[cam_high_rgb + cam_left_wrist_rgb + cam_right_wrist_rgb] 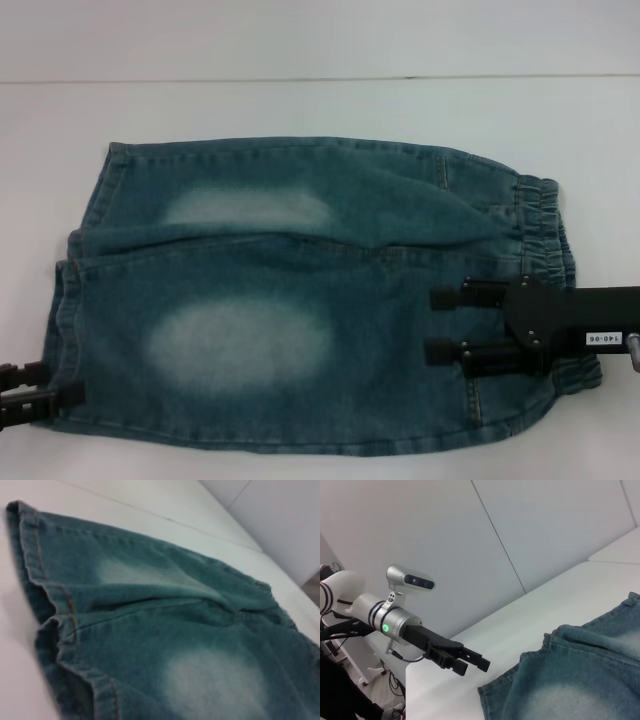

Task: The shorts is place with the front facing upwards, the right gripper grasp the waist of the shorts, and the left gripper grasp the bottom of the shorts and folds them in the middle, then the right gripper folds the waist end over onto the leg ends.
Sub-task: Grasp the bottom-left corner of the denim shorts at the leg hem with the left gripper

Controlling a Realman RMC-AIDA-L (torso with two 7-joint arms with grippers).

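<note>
Shorts (300,300) lie flat on the white table (300,100), front up, leg hems (70,300) to the left and the puckered waistband (545,230) to the right, so each arm has its own end within reach. Right gripper (445,325) hangs over the near-right part just inside the waistband, fingers spread apart and holding nothing; likely lining up to take the waist. Left gripper (472,662) sits at the near-left corner just beside the hem, fingers parted and empty, probably staged to catch the bottom edge for the middle fold.
</note>
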